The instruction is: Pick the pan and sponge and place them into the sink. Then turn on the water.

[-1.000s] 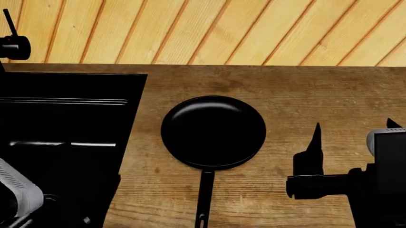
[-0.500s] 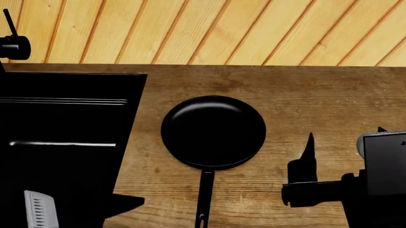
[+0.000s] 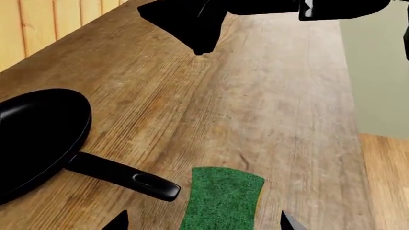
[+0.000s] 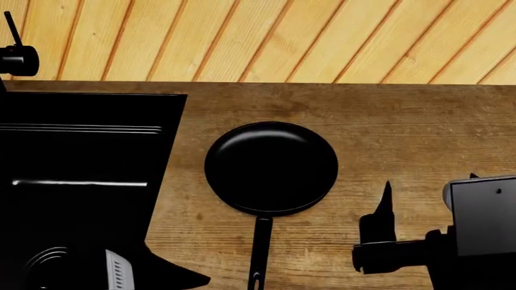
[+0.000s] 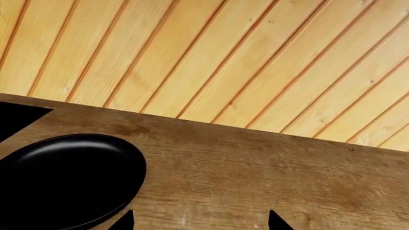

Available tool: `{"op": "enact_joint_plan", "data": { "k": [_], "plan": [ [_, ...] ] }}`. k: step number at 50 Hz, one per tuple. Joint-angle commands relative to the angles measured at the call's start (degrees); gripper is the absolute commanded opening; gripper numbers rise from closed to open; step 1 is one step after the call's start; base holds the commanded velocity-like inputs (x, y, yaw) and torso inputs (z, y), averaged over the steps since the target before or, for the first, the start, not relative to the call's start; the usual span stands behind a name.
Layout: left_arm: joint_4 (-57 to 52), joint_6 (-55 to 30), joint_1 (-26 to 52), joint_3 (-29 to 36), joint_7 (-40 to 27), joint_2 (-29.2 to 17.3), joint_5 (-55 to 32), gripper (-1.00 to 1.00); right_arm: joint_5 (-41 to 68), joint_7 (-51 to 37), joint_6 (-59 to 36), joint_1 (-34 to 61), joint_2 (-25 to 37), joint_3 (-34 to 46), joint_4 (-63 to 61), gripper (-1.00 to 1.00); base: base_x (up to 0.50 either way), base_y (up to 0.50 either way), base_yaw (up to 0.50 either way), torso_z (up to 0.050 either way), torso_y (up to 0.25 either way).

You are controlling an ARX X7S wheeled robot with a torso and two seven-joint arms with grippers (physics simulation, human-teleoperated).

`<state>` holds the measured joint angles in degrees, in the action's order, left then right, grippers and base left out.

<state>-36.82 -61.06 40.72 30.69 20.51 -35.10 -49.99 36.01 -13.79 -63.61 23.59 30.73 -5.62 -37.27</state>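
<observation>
Left wrist view: left gripper jaws wide, empty, over green-topped yellow sponge beside round black pan; next descend, clamp; right gripper jaws apart, empty

Sponge lies just beside the pan handle, possibly touching.

The worktop is seen steeply from above by the head camera, facing the plank wall. It is skimmed low by the left wrist camera and viewed toward the wall by the right. The pan is shared by all three.
</observation>
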Motion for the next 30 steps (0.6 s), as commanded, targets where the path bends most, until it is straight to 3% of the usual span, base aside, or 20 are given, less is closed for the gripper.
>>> {"op": "enact_joint_plan", "data": {
  "k": [1,30],
  "plan": [
    [3.81,1.41,1.45,5.10,2.73,0.67,4.26,1.00,-0.25,0.04,0.84,-0.79,-0.21,0.85,0.57,1.00,0.00,0.00,0.00,0.000,0.000],
    [13.27,5.55,4.18,15.41,7.71,5.99,11.61,1.00,-0.27,0.41,2.98,-2.23,-0.32,0.99,1.68,1.00,0.00,0.00,0.00,0.000,0.000]
  ]
}}
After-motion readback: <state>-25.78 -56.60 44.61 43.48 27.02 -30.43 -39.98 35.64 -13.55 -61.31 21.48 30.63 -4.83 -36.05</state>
